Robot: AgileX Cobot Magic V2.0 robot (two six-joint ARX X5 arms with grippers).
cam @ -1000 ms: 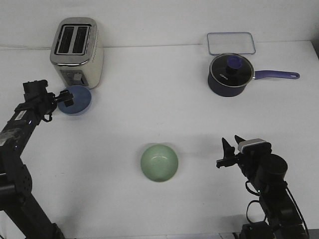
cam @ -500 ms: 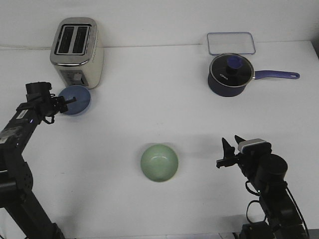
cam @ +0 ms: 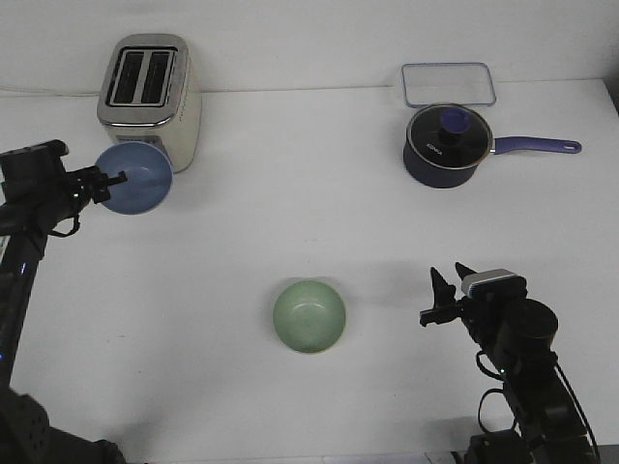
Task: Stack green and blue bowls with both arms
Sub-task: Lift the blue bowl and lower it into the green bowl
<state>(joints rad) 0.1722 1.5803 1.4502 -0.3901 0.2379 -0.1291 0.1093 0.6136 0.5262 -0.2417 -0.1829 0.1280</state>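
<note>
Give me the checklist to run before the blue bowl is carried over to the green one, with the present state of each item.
1. Left gripper has the blue bowl by its rim: ok; the bowl appears lifted and tilted beside the toaster.
2. Grip firm enough to carry: ok; the gripper is holding the bowl up off the table.
3. Green bowl upright, mouth up, nothing in it: ok.
4. Path from blue bowl to green bowl free of things on the table: ok; the saucepan and glass lid stand far to the right.
5. Right gripper out of the way: ok; open, right of the green bowl, not touching it.
</note>
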